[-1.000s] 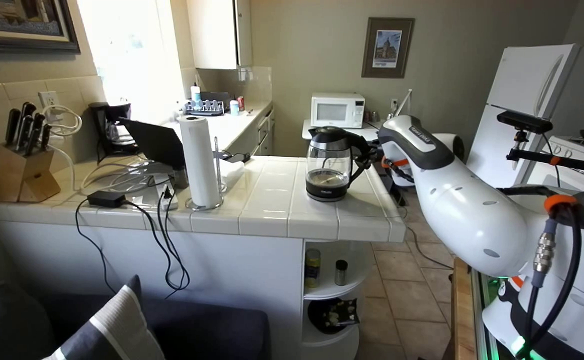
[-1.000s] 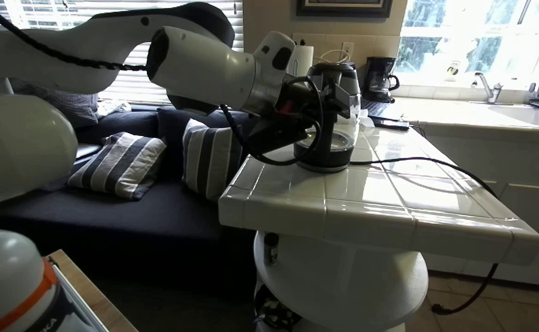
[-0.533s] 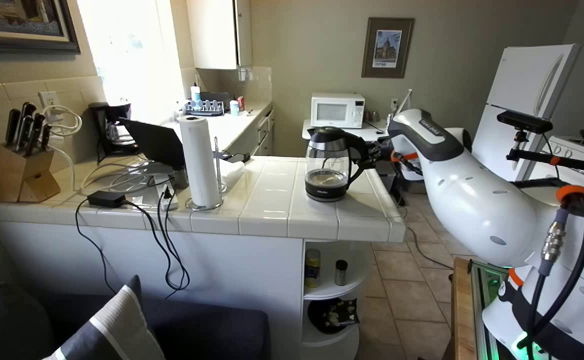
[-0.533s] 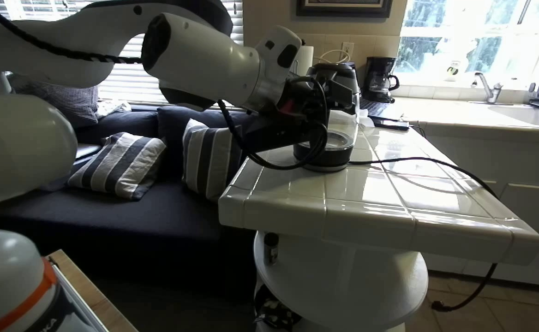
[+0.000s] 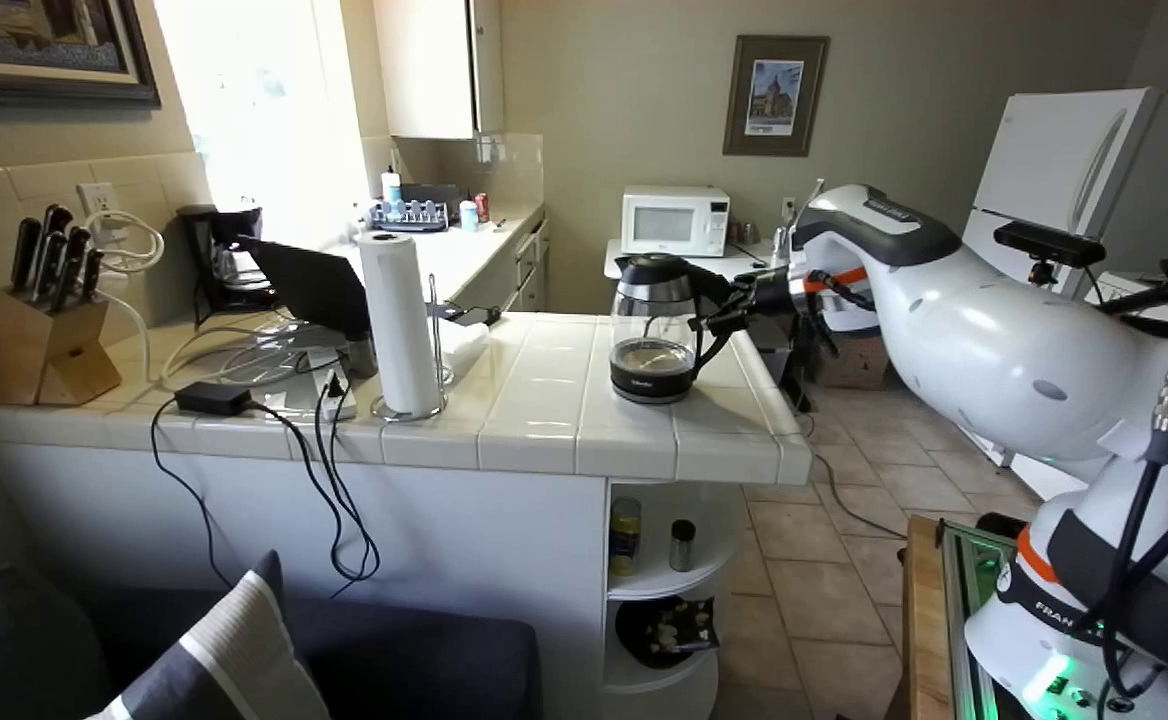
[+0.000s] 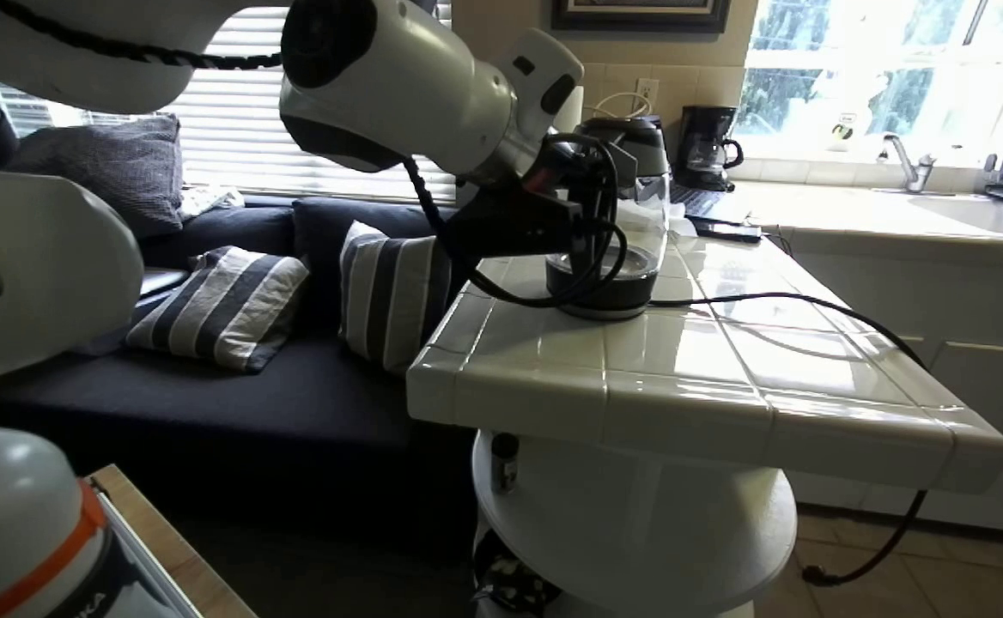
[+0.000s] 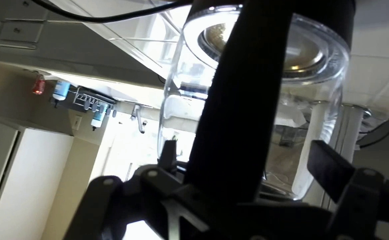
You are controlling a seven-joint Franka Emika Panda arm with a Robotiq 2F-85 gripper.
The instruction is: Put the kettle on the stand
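Your clear glass kettle, black-lidded and black-handled (image 5: pixel 655 328), upright
You have it near the white tiled counter's (image 5: pixel 544 385) end, black bottom grey-rimmed.

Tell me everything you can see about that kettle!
The kettle looks see-through, like glass, with a black lid above a silvery band, a curved black handle and a dark bottom. Inside, low down, is a shiny, metal-looking plate. It stands upright near the end of the white tiled counter; I can't tell whether the stand is under it. A black cord runs out beside its bottom. The gripper is open around the handle, a gap showing on each side.
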